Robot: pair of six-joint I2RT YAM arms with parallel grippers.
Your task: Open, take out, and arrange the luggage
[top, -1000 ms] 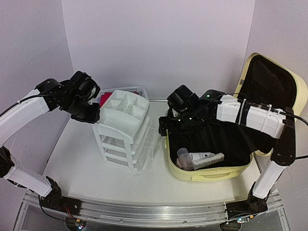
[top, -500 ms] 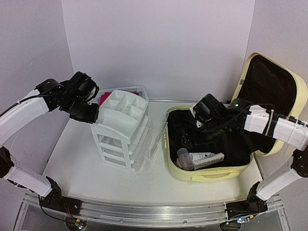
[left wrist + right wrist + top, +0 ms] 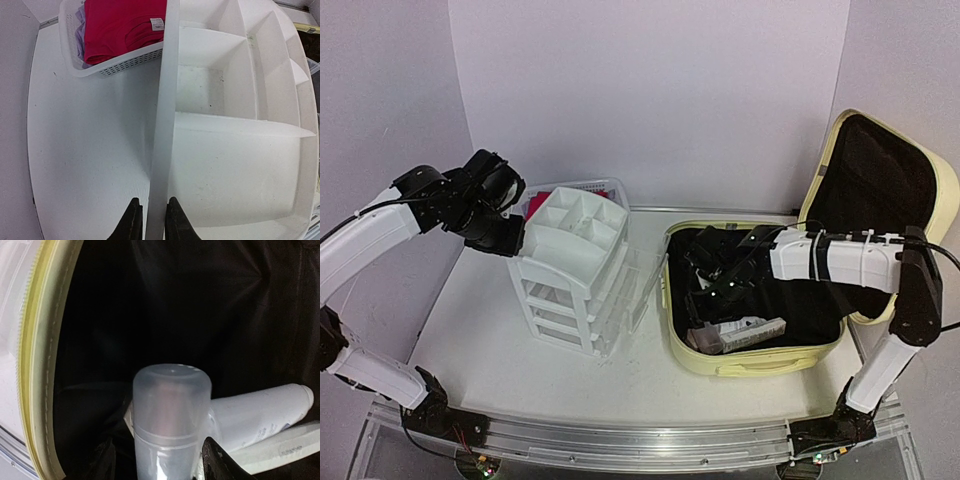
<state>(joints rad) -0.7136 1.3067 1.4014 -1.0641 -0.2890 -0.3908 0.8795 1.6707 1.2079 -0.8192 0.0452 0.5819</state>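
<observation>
Luggage point(image 3: 752, 363) lay open at the right of the white table point(image 3: 85, 140), its lid point(image 3: 880, 180) upright against the right-hand wall and black lining showing in both halves. Inside the base were a translucent capped bottle point(image 3: 170, 415), a white tube point(image 3: 260, 412) lying just behind it, and a flat white pack point(image 3: 285, 446) beneath the tube. My right gripper point(image 3: 162, 462) reached into the base with a finger on either side of the bottle; whether they pressed on it I could not tell. My left gripper point(image 3: 150, 220) was pinched narrow on the rim of the white drawer organizer point(image 3: 240, 165), whose top compartments held nothing and which stood tilted, clear drawers point(image 3: 632, 290) jutting toward the luggage. Behind it, a white mesh basket point(image 3: 125, 62) held folded red cloth point(image 3: 120, 25). Pale lilac walls point(image 3: 650, 90) closed in the table. The bottle's lower half was cut off in my wrist view, and one dark finger was lost against the lining.
</observation>
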